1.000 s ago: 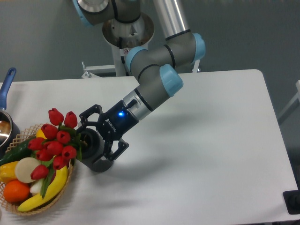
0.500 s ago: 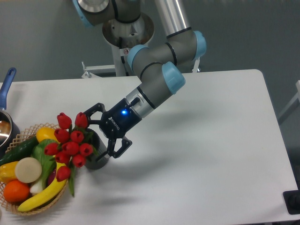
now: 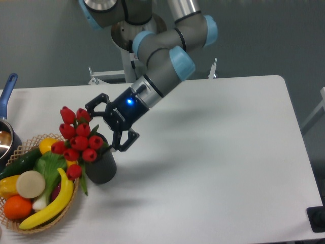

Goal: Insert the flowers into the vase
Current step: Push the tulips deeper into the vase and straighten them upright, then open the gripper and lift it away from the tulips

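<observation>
The flowers [image 3: 77,138], a bunch of red tulips with green leaves, sit in the mouth of the vase [image 3: 101,166] and lean left over the basket. The vase is a short dark grey cylinder standing upright on the white table, just right of the basket. My gripper [image 3: 106,127] hangs just above and to the right of the vase, open, with nothing between its fingers. One black fingertip [image 3: 92,105] is close behind the top blooms. I cannot tell whether it touches them.
A woven basket [image 3: 18,222] of fruit and vegetables, with a banana [image 3: 51,203] and an orange [image 3: 17,207], sits at the front left against the vase. A metal pot with a blue handle [image 3: 7,87] is at the left edge.
The gripper has risen and drawn back up, away from the vase. The flowers still stand in the vase, which now sits upright.
</observation>
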`<control>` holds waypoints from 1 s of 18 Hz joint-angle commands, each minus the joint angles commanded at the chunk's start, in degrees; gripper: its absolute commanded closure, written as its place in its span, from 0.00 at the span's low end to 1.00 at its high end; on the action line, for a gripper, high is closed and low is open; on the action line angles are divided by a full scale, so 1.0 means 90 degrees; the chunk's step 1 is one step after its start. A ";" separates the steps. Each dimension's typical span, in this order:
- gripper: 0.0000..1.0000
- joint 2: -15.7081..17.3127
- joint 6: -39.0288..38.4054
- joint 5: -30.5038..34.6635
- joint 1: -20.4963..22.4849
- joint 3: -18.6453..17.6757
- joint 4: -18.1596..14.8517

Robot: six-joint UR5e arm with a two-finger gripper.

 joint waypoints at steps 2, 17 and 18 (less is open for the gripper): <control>0.00 0.0020 -0.0010 0.0019 0.0000 0.0000 -0.0010; 0.00 0.0059 -0.0010 0.0850 -0.0039 -0.0059 -0.0019; 0.00 0.0126 0.0000 0.0917 0.0009 -0.0059 -0.0019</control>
